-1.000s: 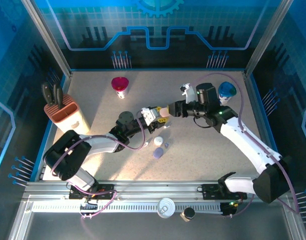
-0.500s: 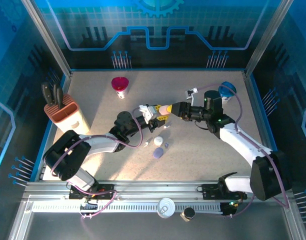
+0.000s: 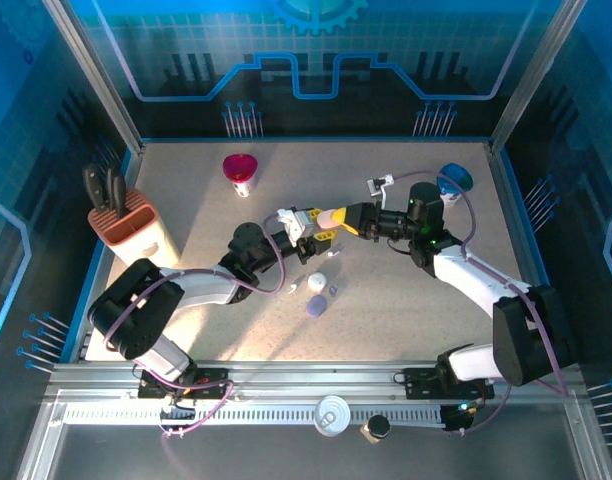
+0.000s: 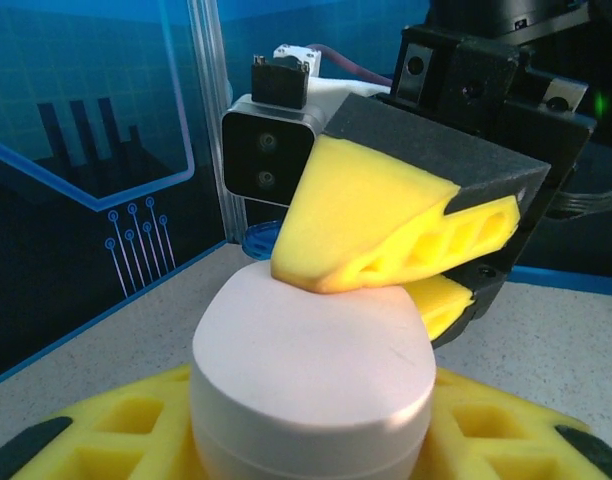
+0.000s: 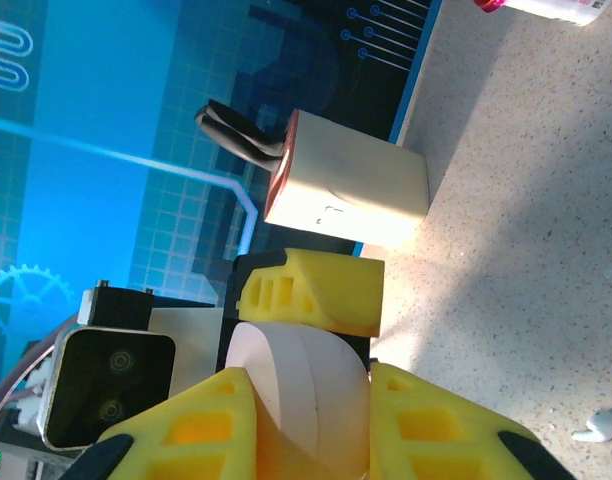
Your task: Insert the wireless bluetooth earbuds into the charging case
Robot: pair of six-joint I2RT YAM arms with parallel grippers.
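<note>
Currently:
left gripper [image 4: 311, 445]: clamped on base of pale pink oval plastic case [image 4: 311, 345], above tabletop [image 5: 506, 250]
right gripper [image 5: 311, 435]: pinching that case's top
tiny white plastic earbud [image 5: 601, 428]: loose on tabletop

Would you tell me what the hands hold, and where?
A pale pink oval plastic case: the left hand clamps its base sides; the right hand pinches its far end.

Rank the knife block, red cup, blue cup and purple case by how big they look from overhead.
1. knife block, clearly largest
2. red cup and blue cup, which look about alike, so no ranking between them
3. purple case, smallest
</note>
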